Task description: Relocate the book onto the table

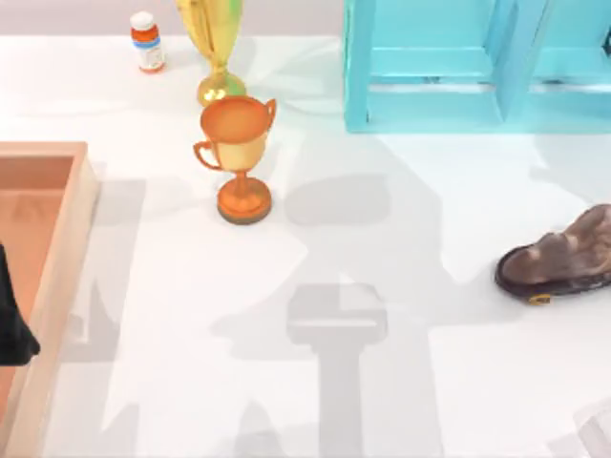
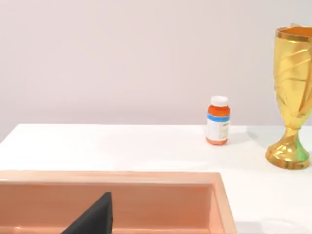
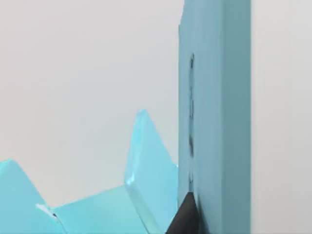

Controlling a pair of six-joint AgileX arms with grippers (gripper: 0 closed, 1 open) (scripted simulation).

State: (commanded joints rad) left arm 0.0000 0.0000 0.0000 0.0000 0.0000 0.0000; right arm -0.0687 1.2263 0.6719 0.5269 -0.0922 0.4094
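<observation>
Half done, I'd judge: the right hand [image 3: 187,220] is clamped on the book [image 3: 214,122], upright by the shelf [image 1: 430,95] at one o'clock, not yet on the desk [image 1: 401,382]; the left hand [image 1: 14,324] sits parked at nine o'clock.

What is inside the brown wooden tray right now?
In the brown wooden tray with raised rim, the top view shows bare wooden floor and a black part of the left arm at the table's left edge. That part covers some of the floor.
</observation>
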